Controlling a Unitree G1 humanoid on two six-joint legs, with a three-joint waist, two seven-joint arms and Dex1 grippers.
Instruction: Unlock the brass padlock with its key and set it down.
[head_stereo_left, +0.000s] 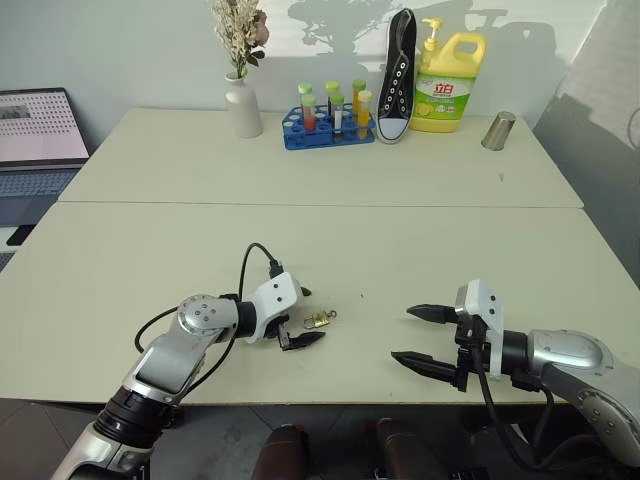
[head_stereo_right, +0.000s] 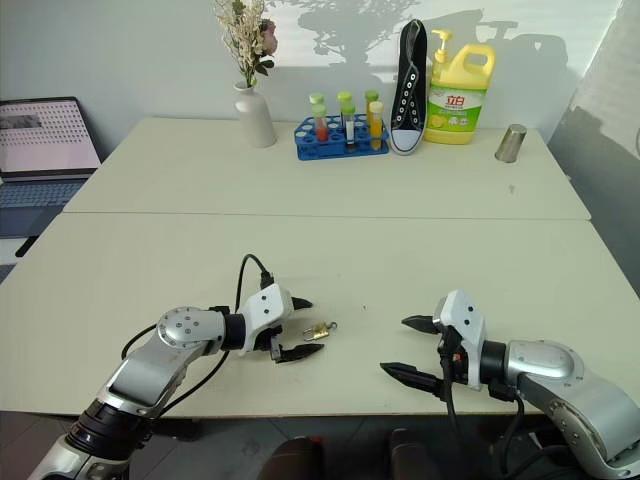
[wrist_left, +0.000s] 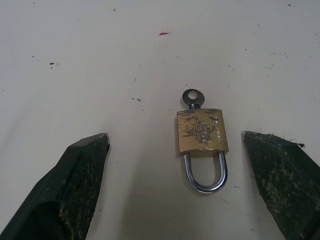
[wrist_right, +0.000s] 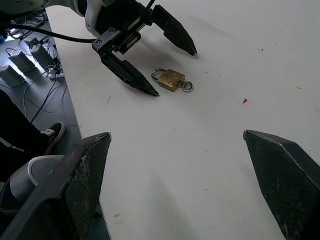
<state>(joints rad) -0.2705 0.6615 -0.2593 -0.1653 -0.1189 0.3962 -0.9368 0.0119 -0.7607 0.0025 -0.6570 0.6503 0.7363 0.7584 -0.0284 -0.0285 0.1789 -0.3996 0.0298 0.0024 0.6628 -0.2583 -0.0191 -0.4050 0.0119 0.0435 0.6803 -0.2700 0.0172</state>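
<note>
- Both pincers sit at the near table edge: left gripper (head_stereo_left: 298, 318) with jaws spread wide and empty, right gripper (head_stereo_left: 423, 339) likewise wide and empty.
- Padlock (wrist_left: 202, 131) lies flat on the table (head_stereo_left: 330, 180) in the mouth of the left gripper, between its two fingers and touching neither; the shackle (wrist_left: 205, 173) points back toward that gripper's wrist.
- Key (wrist_left: 192, 98) sticks out of the padlock's far end, away from the left gripper; its blade is hidden inside the body, so just the ring head shows.
- Right gripper is well apart from the padlock, pointing toward it across bare table.
- Far beyond both grippers, a blue rack (head_stereo_left: 327, 130) holds several tubes (head_stereo_left: 309, 112) with coloured contents; their exact count is hard to make out.
- Vase (head_stereo_left: 243, 108) beside the rack holds dried flowers (head_stereo_left: 239, 28), cut off by the frame's top.
- Yellow bottle (head_stereo_left: 449, 88), upright shoe (head_stereo_left: 398, 76) and metal cup (head_stereo_left: 498, 131) stand past the rack.
- Laptop (head_stereo_left: 38, 135) off the left gripper's outer side is cut by the frame edge.
</note>
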